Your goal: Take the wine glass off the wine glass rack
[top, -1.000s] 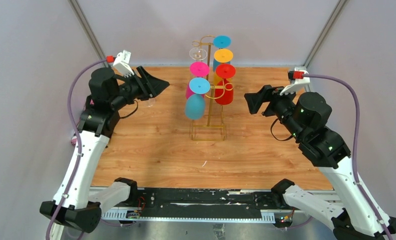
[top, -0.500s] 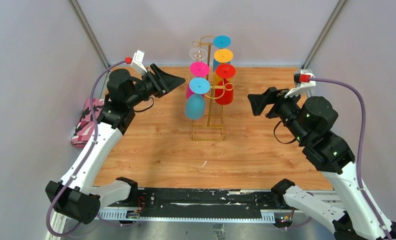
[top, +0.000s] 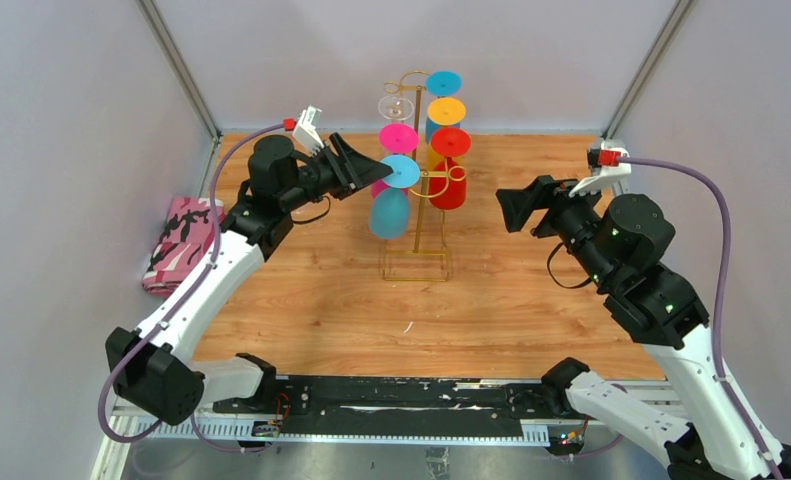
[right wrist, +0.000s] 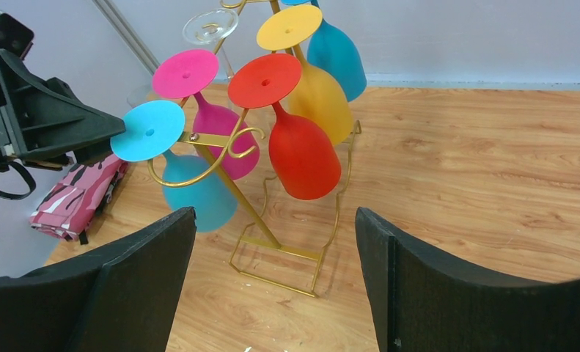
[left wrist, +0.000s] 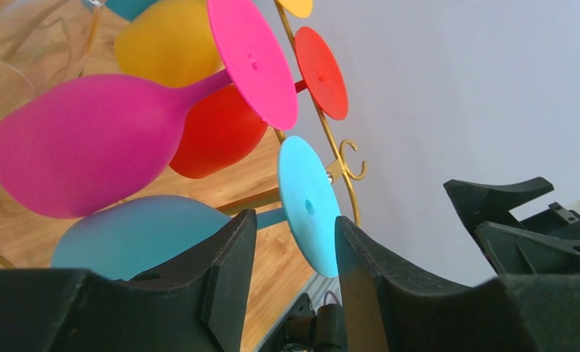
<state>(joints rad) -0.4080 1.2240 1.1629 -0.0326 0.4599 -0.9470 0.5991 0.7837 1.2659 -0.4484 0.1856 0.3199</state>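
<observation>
The gold wine glass rack stands at mid-table with several coloured glasses hanging upside down. The light blue wine glass hangs lowest on the left, its round foot facing up. My left gripper is open right at that foot. In the left wrist view the blue foot lies between the fingertips, close to the right finger, with the bowl behind the left finger. My right gripper is open and empty, right of the rack, facing it.
Pink, red, yellow, teal and clear glasses hang close around the blue one. A pink patterned cloth lies off the table's left edge. White walls enclose three sides.
My left arm has swung right, from the table's left side to the rack, bringing its open fingers to the light blue glass's foot. The right arm shifted slightly, then held still.
</observation>
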